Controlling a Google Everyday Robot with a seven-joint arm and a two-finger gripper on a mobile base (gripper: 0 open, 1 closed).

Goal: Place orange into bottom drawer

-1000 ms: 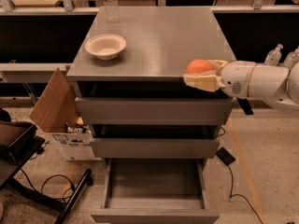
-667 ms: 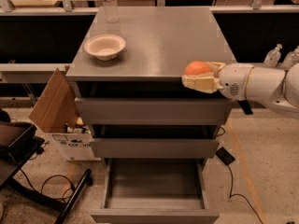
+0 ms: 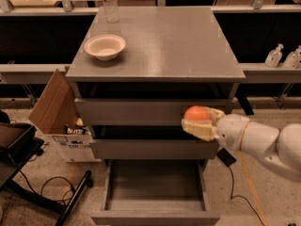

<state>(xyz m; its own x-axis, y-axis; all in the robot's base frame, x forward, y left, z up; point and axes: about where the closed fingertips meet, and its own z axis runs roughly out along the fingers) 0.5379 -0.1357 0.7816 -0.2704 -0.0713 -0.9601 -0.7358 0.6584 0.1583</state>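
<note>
Lowered from the level of the cabinet's [image 3: 169,41] top edge, the gripper [image 3: 199,122] is now held in front of the cabinet's upper two drawer fronts, toward its right side. The orange [image 3: 196,113] is clasped between the cream fingers [image 3: 203,130]. The bottom drawer [image 3: 155,185] is pulled out at the cabinet's foot, below and left of the orange. A cream bowl [image 3: 104,46] is set on the cabinet's top near its left edge, a plastic bottle [image 3: 109,1] at its back edge. A cardboard box [image 3: 54,102] is propped beside the cabinet's left side.
</note>
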